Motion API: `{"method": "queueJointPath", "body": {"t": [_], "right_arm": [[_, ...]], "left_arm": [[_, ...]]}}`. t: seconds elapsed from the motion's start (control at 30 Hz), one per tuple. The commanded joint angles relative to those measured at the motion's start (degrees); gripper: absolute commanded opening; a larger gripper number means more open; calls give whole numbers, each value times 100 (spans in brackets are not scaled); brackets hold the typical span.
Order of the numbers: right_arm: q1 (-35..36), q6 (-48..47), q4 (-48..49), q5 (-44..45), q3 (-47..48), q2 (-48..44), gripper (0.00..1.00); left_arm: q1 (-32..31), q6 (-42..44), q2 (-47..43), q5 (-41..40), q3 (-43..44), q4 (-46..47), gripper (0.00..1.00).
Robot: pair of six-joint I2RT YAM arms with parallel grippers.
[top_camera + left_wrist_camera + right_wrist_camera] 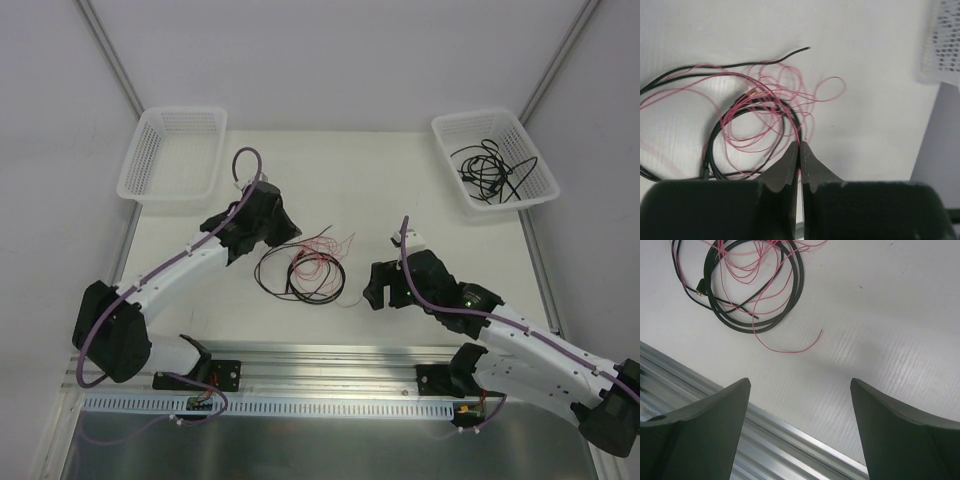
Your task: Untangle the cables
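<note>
White surface [400, 180], with a tangle of thin black cords and fine pink wires [312, 270] in its middle. Left jaws squeezed together on one pink wire; right jaws wide apart nearby.

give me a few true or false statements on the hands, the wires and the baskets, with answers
1. The right hand is open, with nothing between its fingers. True.
2. The left hand is wide open. False: it is shut on the red wire.
3. The basket on the right holds black cables. True.
4. The red wire lies in a basket. False: it is on the table, tangled with the black coil.
</note>
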Motion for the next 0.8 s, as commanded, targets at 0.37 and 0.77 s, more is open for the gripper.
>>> {"method": "queueJointPath", "body": {"t": [0.37, 0.77], "right_arm": [[45, 103, 587, -88, 180, -71, 85], [72, -723, 2019, -1151, 548, 463, 85]], "left_arm": [[-23, 2449, -597, 2022, 4807, -2001, 0], [-23, 2230, -342, 2269, 6979, -2045, 0]]}}
